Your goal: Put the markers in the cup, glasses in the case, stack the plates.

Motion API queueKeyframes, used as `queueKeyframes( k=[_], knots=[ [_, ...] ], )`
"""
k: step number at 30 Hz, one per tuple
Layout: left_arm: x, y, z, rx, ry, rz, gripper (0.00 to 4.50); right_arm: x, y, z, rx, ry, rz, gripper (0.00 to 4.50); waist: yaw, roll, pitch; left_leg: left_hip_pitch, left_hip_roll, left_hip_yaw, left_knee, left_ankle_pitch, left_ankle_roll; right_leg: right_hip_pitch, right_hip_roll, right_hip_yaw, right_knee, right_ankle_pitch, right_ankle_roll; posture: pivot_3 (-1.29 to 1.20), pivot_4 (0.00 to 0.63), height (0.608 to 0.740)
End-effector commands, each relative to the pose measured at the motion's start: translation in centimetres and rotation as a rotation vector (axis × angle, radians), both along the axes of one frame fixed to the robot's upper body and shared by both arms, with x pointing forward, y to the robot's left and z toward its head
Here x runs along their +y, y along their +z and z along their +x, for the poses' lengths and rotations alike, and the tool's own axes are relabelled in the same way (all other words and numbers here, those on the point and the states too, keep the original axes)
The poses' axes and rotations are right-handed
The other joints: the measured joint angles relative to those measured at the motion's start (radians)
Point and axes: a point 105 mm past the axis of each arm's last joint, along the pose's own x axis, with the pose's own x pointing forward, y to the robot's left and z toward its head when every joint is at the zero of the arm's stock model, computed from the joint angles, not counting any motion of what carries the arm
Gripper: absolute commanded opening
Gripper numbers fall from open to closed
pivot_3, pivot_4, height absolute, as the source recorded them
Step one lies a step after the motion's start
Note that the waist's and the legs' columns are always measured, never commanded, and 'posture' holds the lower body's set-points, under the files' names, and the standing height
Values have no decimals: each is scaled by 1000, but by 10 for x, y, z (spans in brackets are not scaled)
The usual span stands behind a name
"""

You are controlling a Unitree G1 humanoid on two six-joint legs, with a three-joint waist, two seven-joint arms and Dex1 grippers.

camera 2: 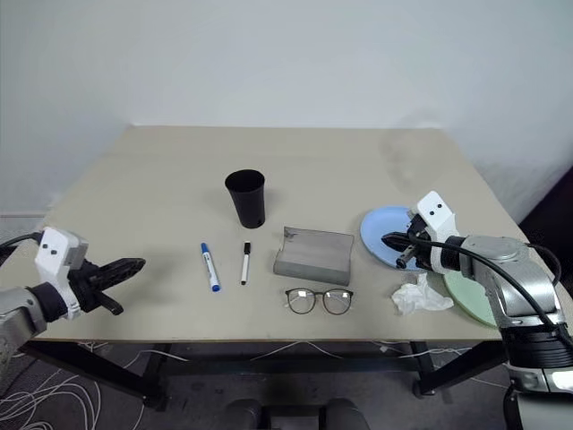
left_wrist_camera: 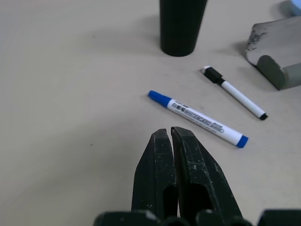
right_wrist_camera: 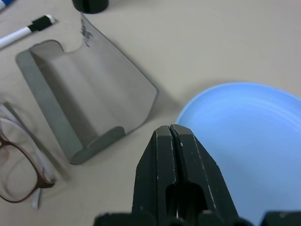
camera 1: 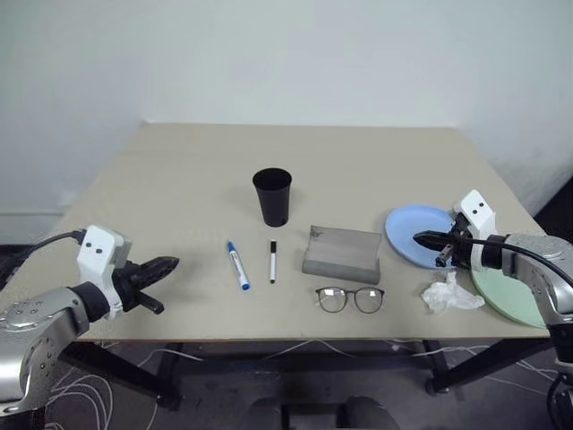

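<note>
Standing upright near the middle of the table (camera 1: 179, 170), the black cup (camera 1: 272, 196) is taken as the landmark for all else. The blue-capped marker (camera 1: 238, 265) is found just in front of the cup and a little to its left, lying flat; the shorter black-capped marker (camera 1: 273, 262) lies directly in front of the cup, close beside the blue one but not touching it. The grey case (camera 1: 342, 253) is seen in front of and to the right of the cup, open, with its flap raised. The glasses (camera 1: 349, 298) are placed further toward the front edge than the case, folded, lenses facing up, just apart from the case. Well to the right of the cup the light blue plate (camera 1: 414, 235) is noted, with the pale green plate (camera 1: 510, 296) nearer the front edge beyond it; the two plates are not stacked. A crumpled white tissue (camera 1: 451, 294) lies near the front edge, touching or just beside the green plate. The left gripper (camera 1: 168, 265) is held over the table's front left corner, far left of the cup, fingers pressed together and holding nothing. The right gripper (camera 1: 423, 238) is poised over the blue plate, fingers likewise pressed together, empty.
</note>
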Motion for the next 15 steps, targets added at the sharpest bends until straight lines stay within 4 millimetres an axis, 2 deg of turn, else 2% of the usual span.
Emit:
queueKeyframes(
  k=[1, 9, 15],
  knots=[
    [-22, 7, 0, -30, -85, -5, 0, -13, 24, 8, -88, -30, -44, 0, 0, 0, 0, 0, 0, 0, 0, 0, 0, 0, 0, 0, 1, 0, 0, 0, 0, 740],
    [-17, 7, 3, -38, -80, 23, 0, -27, 22, 4, -70, -75, -93, 0, 1, 0, 0, 0, 0, 0, 4, 0, 0, 0, 0, 1, 5, 0, 0, 0, 0, 740],
    [-16, 11, 9, -46, -104, 52, 0, -45, 19, -1, -53, -137, -131, 0, 1, 0, 0, 0, -1, 0, 9, 0, 0, 0, 1, 0, 9, 0, 0, 0, 0, 740]
  ],
)
